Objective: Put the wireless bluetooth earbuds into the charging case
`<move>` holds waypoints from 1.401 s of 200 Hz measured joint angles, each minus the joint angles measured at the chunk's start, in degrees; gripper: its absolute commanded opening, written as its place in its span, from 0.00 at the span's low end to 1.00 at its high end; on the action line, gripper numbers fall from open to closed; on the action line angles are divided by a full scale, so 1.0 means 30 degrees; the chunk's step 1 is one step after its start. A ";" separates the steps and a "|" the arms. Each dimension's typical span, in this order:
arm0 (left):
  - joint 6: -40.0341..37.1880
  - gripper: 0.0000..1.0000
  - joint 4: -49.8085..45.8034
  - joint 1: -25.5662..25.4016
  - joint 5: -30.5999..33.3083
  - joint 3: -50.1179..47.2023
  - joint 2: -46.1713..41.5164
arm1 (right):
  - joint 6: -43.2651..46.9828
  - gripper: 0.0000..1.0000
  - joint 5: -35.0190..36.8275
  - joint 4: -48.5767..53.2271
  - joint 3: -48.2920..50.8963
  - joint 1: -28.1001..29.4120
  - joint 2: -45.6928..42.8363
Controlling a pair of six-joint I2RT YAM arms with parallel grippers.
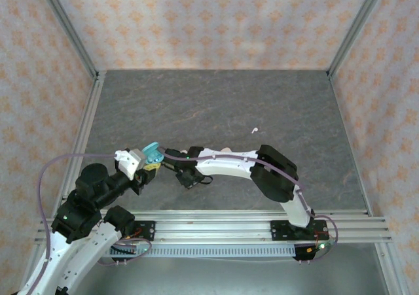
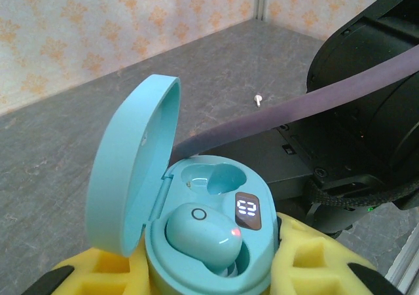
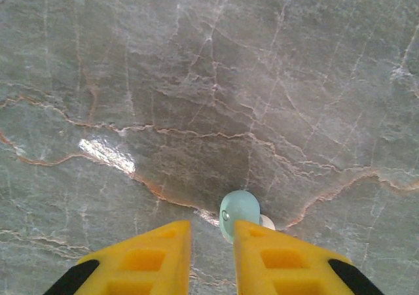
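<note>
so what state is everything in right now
teal case: lid open, display lit, held in left hand
teal earbud in case: seated in near slot, red light on
far slot: empty
second teal earbud: at right hand tips, not gripped
white earbud: loose on table

Right tool (image 3: 211, 225): yellow fingers (image 3: 147, 256) nearly closed, pale teal earbud (image 3: 239, 211) just past tips, on grey veined table (image 3: 196, 79); glare patch (image 3: 105, 152) at left.
</note>
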State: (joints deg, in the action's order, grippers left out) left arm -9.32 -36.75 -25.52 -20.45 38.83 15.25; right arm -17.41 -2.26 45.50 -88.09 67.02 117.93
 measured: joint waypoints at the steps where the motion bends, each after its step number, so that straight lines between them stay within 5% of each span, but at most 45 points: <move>1: 0.0000 0.19 0.0000 0.0000 0.0000 0.0000 0.0000 | 0.0000 0.24 0.0000 0.0000 0.0000 0.0000 0.0000; 280: -0.0007 0.19 -0.0124 0.0000 0.0488 -0.0138 0.0000 | 0.0554 0.29 0.0699 0.1180 -0.1144 0.0000 0.1107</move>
State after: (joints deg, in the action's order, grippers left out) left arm -9.34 -37.12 -25.52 -18.98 38.41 15.25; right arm -15.75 -0.16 49.04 -91.53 67.02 121.25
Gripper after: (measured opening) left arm 0.318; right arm 0.296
